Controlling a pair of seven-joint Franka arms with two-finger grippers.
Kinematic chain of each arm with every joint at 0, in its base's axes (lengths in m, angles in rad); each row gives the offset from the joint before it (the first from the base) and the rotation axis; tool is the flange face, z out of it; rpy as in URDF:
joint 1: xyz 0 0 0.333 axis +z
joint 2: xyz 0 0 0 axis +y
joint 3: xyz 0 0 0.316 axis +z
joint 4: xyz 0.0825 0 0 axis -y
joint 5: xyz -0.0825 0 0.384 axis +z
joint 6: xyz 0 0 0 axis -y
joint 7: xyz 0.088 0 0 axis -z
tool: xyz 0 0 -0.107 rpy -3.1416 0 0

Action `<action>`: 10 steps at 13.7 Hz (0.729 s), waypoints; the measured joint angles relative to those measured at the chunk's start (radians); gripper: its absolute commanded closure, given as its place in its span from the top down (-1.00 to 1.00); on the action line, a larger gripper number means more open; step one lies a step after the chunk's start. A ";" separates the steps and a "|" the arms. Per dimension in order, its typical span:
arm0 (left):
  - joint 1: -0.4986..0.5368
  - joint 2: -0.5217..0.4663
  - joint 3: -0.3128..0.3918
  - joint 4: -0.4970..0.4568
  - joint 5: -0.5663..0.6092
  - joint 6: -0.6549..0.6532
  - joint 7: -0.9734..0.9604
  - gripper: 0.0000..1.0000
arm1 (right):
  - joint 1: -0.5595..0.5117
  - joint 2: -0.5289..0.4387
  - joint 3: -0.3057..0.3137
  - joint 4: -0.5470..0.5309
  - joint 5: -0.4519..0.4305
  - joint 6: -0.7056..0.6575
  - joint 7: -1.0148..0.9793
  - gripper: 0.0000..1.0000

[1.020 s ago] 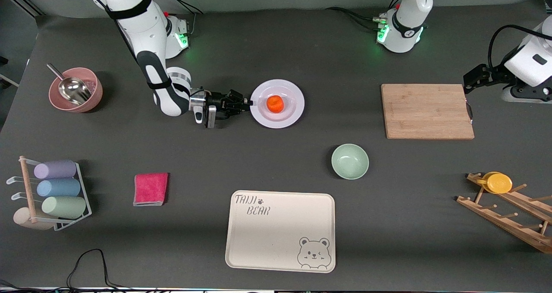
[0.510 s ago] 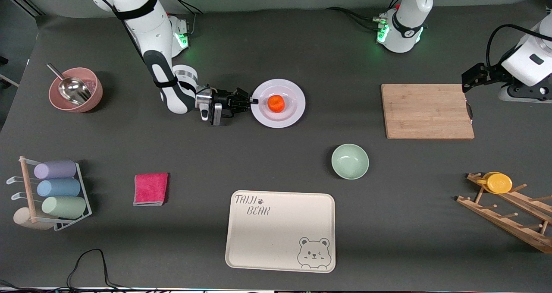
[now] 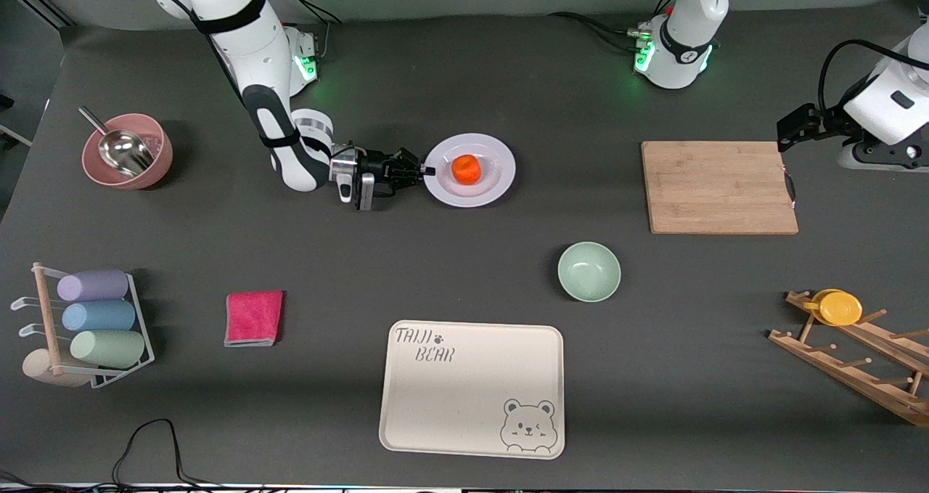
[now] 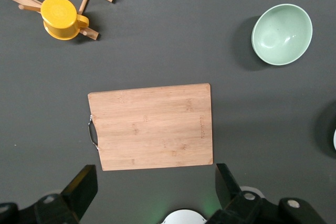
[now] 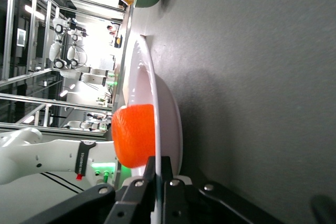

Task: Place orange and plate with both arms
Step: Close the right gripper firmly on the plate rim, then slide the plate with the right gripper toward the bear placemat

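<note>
Right gripper (image 3: pixel 424 170) pinched on the round white glossy plate's (image 3: pixel 501 181) rim at the right arm's end, small bright orange (image 3: pixel 466 169) riding in its well; left gripper (image 4: pixel 152 195) spread wide, waiting over the wooden cutting board (image 3: pixel 718 186).

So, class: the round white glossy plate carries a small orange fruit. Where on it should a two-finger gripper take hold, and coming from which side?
Grip the round white glossy plate by its thin, broad rim, coming in level from the right arm's end of the table. There the right gripper is shut on the rim edge, clear of the small orange fruit sitting in the shallow well.
</note>
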 measured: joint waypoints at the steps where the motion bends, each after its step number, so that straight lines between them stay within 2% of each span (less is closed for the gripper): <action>1: 0.000 0.000 0.001 0.005 0.000 -0.001 0.000 1.00 | 0.000 0.001 0.003 0.002 0.004 0.000 0.010 -1.00; 6: 0.000 0.000 0.005 0.017 0.000 -0.004 0.000 1.00 | 0.002 -0.014 0.008 0.024 0.004 0.017 0.139 -1.00; 10: 0.001 0.000 0.011 0.017 0.000 -0.005 0.000 1.00 | 0.001 -0.077 0.007 0.036 0.004 0.021 0.280 -1.00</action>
